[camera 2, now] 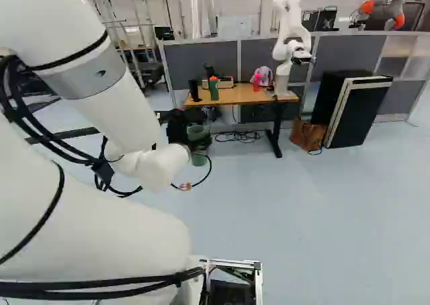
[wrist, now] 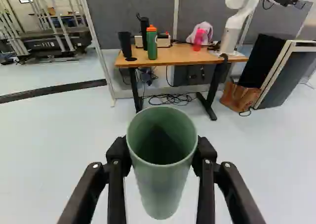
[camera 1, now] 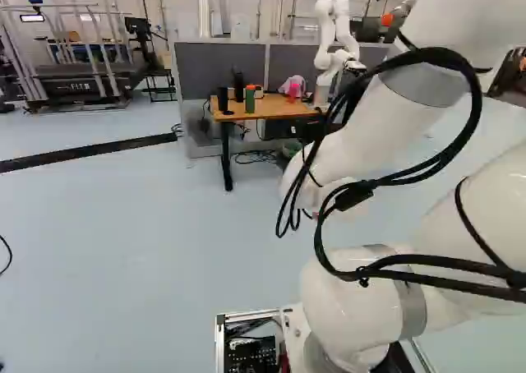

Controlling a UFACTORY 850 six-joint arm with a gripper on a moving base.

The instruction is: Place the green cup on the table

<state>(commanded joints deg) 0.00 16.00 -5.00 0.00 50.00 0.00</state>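
The black two-fingered gripper pinches the pale green, tapered cup from both sides, just below its rim. The cup hangs mouth up over the pale blue floor, short of the table with the wooden top and black legs.

The step in hand looks to be carrying the cup there. The base should roll ahead smoothly, with the cup level and its foot raised above the front edge before it crosses. A sensible landing spot is the wood between the green bottle with an orange cap and the pink bottle. Lower it straight, let the foot seat flat, then spread the fingers evenly and back off; a sideways drift could topple a bottle or brush the white arm standing at the table's end.

Only the wrist view shows the grip plainly; in the left base view my own arm masks it. The brown bag beside the table appears in the right base and wrist views, but not in the left base view.
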